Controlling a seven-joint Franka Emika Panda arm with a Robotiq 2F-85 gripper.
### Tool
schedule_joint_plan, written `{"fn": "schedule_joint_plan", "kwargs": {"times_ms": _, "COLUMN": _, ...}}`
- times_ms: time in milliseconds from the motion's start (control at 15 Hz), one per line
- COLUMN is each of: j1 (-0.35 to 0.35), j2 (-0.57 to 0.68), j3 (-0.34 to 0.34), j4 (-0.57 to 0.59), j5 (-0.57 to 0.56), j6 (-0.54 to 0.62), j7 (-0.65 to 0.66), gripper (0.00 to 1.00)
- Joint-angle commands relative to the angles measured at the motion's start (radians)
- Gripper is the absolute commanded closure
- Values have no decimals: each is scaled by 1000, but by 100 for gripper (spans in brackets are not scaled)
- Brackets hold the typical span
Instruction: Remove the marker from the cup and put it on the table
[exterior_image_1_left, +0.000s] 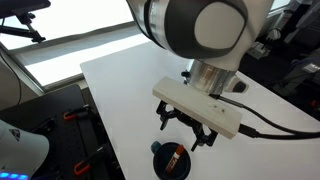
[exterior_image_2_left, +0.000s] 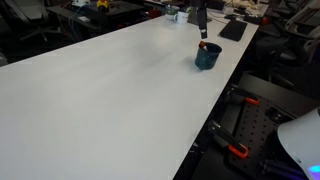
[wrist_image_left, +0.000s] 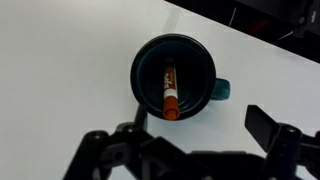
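The dark blue cup (wrist_image_left: 176, 79) stands on the white table (wrist_image_left: 60, 70), with its handle nub to the right. The red-orange marker (wrist_image_left: 169, 91) leans inside it, its end sticking up over the near rim. The cup also shows in both exterior views (exterior_image_1_left: 170, 160) (exterior_image_2_left: 207, 56), with the marker's tip above its rim (exterior_image_2_left: 204, 45). My gripper (wrist_image_left: 195, 128) hangs above the cup, a little to its near side. It is open and empty. In an exterior view the gripper (exterior_image_1_left: 185, 133) sits just above the cup.
The cup stands near a table edge (exterior_image_2_left: 232, 75). Dark clutter and cables lie beyond the far edge (exterior_image_2_left: 232, 28). Black equipment with orange clamps sits below the table's side (exterior_image_2_left: 250, 125). A wide stretch of white tabletop (exterior_image_2_left: 100, 90) lies away from the cup.
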Motion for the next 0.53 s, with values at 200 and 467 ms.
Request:
{"fn": "schedule_joint_plan", "kwargs": {"times_ms": 200, "j1": 15, "j2": 37, "j3": -6, "j4": 18, "j5": -80, "j6": 25, "j7": 141, "gripper": 0}}
{"fn": "schedule_joint_plan", "kwargs": {"times_ms": 467, "j1": 7, "j2": 42, "j3": -1, "j4": 5, "j5": -62, "j6": 45, "j7": 138, "gripper": 0}}
